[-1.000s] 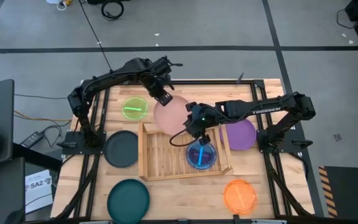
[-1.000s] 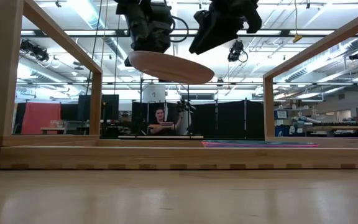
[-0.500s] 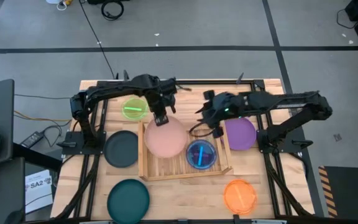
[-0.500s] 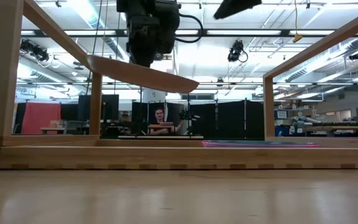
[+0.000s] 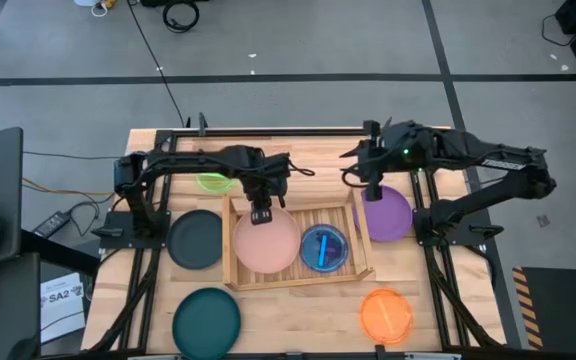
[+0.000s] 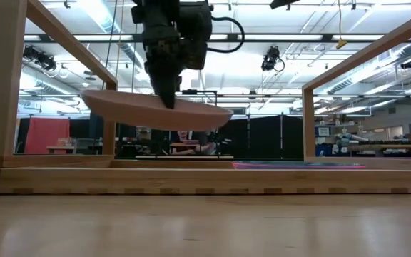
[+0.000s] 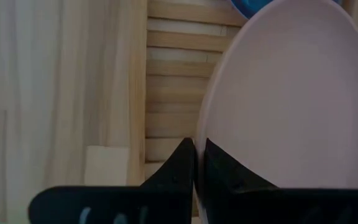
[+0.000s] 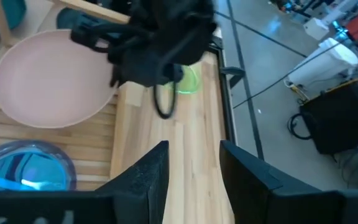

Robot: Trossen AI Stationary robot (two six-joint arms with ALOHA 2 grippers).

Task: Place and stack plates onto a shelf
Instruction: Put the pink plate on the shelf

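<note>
A large pink plate (image 5: 266, 243) hangs over the left half of the light-wood shelf (image 5: 298, 282), with my left gripper (image 5: 261, 212) shut on its far rim. In the low view the pink plate (image 6: 155, 111) floats clear and nearly level. A small blue plate (image 5: 323, 248) lies on the slats in the shelf's right half. My right gripper (image 5: 368, 178) is open and high over the table's far right, above the purple plate (image 5: 386, 213), with nothing between its fingers (image 8: 160, 168). My left gripper pinches the pink plate's far rim (image 7: 201, 134) between its two fingers, one on the upper face and one below. The fingers come steeply from above. The plate reaches toward the near edge from the hold, lifted clear of the shelf and dipping slightly to one side.
A dark grey plate (image 5: 196, 238) lies left of the shelf, a teal one (image 5: 206, 318) at the near left, an orange one (image 5: 385, 315) at the near right. A lime green plate (image 5: 211, 181) sits partly under the left arm. Wooden frame posts (image 6: 9, 78) stand on the shelf.
My left gripper has carried the pink plate toward the near edge and down, from over the shelf's far rail to over its left half; the plate has rolled nearer to level. My right gripper has risen and drawn back from the blue plate toward the far right.
</note>
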